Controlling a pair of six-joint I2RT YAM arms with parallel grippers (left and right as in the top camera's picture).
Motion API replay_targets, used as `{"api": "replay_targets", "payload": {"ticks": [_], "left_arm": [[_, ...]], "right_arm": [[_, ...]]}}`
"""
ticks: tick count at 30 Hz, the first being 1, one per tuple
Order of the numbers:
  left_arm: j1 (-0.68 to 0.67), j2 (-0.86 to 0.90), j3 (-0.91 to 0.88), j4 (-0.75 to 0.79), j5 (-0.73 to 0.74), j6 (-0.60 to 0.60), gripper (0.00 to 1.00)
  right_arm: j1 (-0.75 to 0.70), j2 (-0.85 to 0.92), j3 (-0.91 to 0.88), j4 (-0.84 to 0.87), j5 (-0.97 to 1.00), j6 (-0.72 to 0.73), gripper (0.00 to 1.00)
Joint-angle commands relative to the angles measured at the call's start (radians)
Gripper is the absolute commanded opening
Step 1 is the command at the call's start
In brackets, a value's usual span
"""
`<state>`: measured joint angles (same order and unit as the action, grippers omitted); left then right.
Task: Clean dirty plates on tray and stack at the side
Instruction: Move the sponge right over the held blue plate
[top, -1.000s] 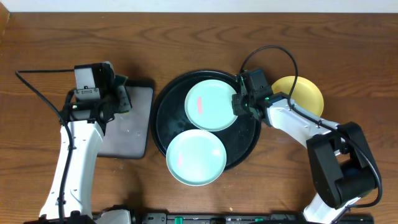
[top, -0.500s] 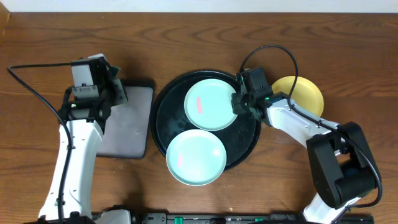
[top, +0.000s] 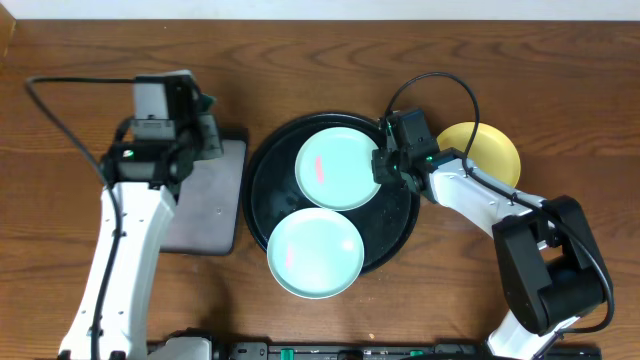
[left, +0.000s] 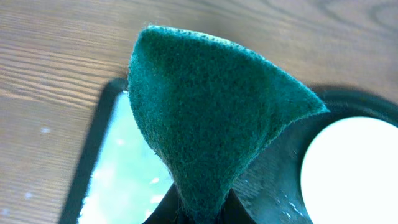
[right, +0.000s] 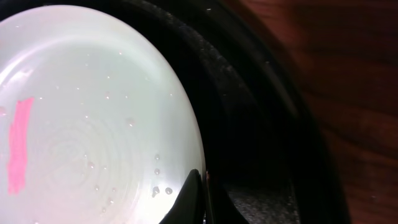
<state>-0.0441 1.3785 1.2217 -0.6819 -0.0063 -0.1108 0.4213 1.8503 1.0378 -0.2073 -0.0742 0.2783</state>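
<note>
Two pale mint plates lie on the round black tray (top: 262, 160). The far plate (top: 335, 168) carries a pink smear (right: 20, 143); my right gripper (top: 382, 166) is shut on its right rim, one finger over the plate's edge (right: 193, 193). The near plate (top: 318, 252) overhangs the tray's front rim and has a faint reddish mark. A yellow plate (top: 485, 150) sits on the table to the right of the tray. My left gripper (top: 205, 135) is shut on a green sponge (left: 211, 112), held above the far end of the rectangular tray.
A smaller rectangular black tray (top: 205, 200) lies left of the round tray, its wet floor shining in the left wrist view (left: 121, 174). A black cable loops behind each arm. The right arm's base stands at the table's front right.
My left gripper has risen with the sponge, over the rectangular tray's far end. The right gripper and the plates have not moved.
</note>
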Motion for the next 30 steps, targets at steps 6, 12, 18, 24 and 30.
{"api": "replay_targets", "payload": {"ticks": [6,12,18,24,30], "left_arm": [[-0.152,0.151,0.021,-0.002,-0.005,-0.066,0.07],[-0.236,0.261,0.021,0.013,-0.002,-0.130,0.07],[-0.290,0.320,0.021,0.055,-0.002,-0.205,0.07],[-0.330,0.333,0.020,0.098,-0.002,-0.292,0.08],[-0.360,0.333,0.010,0.145,-0.002,-0.297,0.07]], "right_arm": [[0.023,0.014,-0.006,0.009,-0.043,0.014,0.01],[0.034,0.015,-0.006,0.010,-0.027,0.014,0.01],[0.034,0.020,-0.006,0.010,-0.027,0.014,0.01],[0.036,0.049,-0.006,0.021,-0.028,0.014,0.01],[0.036,0.050,-0.006,0.025,-0.028,0.023,0.01]]}}
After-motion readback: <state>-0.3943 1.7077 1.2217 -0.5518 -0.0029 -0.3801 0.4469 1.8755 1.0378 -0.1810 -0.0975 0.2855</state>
